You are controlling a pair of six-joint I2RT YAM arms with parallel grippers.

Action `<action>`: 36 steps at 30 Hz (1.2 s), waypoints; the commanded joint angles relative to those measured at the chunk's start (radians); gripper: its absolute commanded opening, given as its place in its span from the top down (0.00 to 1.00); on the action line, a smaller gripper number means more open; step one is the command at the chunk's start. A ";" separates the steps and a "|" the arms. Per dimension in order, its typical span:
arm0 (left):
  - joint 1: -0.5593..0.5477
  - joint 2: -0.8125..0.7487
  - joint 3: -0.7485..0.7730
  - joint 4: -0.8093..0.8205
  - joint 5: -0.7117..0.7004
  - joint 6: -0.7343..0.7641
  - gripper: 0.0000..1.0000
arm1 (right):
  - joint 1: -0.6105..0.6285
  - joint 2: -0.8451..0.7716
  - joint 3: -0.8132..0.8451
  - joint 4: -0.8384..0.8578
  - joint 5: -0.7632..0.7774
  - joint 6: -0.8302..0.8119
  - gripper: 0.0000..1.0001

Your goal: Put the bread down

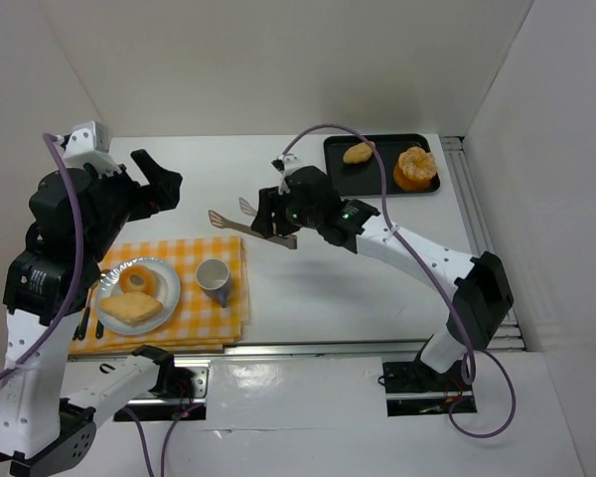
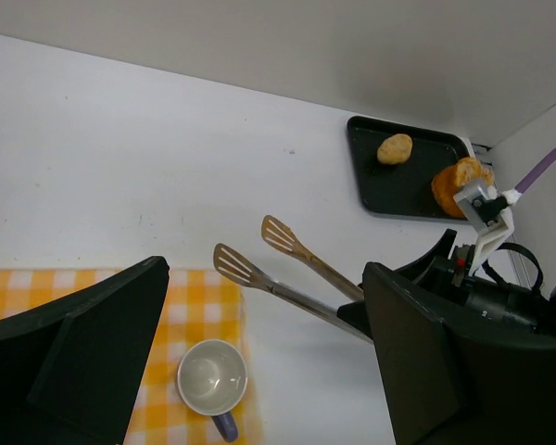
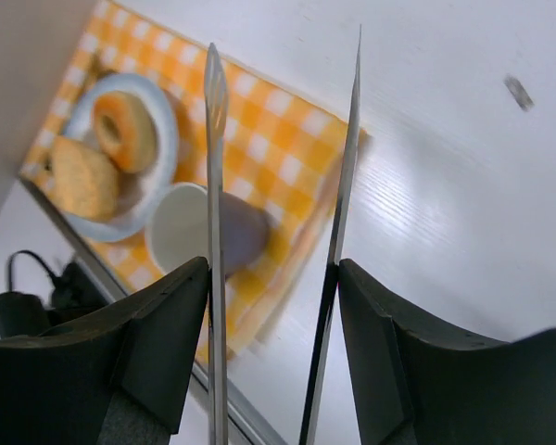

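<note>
Quick snapshot from my side. My right end effector (image 1: 270,221) is clamped on a pair of tongs (image 1: 240,224), one finger pressed on the outside of each arm. It's squeezing only partway: the two flat tips stand apart with nothing between them. The tongs hang in the air over the bare surface (image 1: 308,298), just off the right edge of the orange checked cloth (image 1: 204,318), tips pointing left toward it.

My left end effector (image 1: 164,184) is wide open and has hold of nothing. It sits above the far edge of the cloth, looking down at the tongs and the cup (image 2: 213,378).

As for the bread, there are four pieces in two spots. On the grey plate (image 1: 175,283), which sits on the left part of the cloth, there's a ring-shaped piece (image 1: 147,282) and a flat, toast-like piece (image 1: 131,308) right beside it; they look to be touching. The cup stands upright on the cloth just right of the plate, handle toward me.

Well apart from all that, at the far right of the surface, a black tray (image 1: 377,179) holds a small roll (image 1: 358,153) on its left side and a bigger, orange-looking pastry (image 1: 415,167) on its right. I can't tell what that one sits in.
</note>
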State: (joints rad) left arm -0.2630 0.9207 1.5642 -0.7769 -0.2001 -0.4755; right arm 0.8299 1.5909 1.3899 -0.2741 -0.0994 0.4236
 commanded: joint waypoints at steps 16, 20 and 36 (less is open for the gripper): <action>0.007 0.181 -0.006 -0.038 0.137 0.049 0.01 | -0.072 -0.057 -0.347 0.190 0.380 0.098 0.36; 0.007 0.170 -0.006 -0.038 0.128 0.049 0.01 | -0.072 -0.048 -0.324 0.170 0.369 0.098 0.36; 0.007 0.161 -0.128 0.013 0.209 0.049 0.01 | -0.400 -0.065 -0.310 -0.204 0.630 0.251 0.00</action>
State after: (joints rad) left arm -0.2630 1.0950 1.4349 -0.8181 -0.0303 -0.4446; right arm 0.4667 1.5414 1.0679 -0.3649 0.4583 0.6270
